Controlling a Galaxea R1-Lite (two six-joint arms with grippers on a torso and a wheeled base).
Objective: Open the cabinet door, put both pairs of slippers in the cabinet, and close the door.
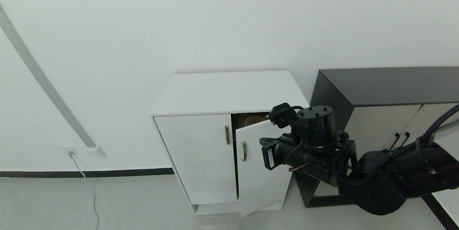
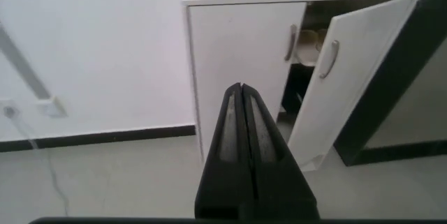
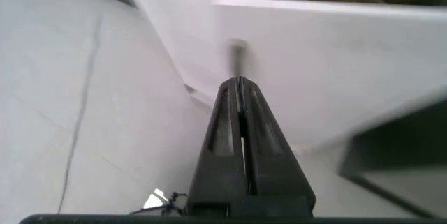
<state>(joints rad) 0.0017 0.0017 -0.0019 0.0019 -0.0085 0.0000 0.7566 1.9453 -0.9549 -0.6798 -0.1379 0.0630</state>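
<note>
- Right gripper [image 3: 241, 83] is pinched closed on nothing, just in front of the right door [image 3: 328, 63], near its handle [image 3: 237, 51].
- Left gripper [image 2: 241, 88] is closed too, empty, well back from the cabinet [image 2: 237, 63].
- The right door stands ajar, and tan slippers [image 1: 252, 119] show high inside.

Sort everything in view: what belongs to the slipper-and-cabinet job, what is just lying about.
Job: white cabinet; its right door, ajar; left door, shut; tan shapes inside, probably slippers; right gripper, shut, near the ajar door.
Lying about: dark sideboard beside the cabinet; wall socket; its cable; slanted wall duct.
</note>
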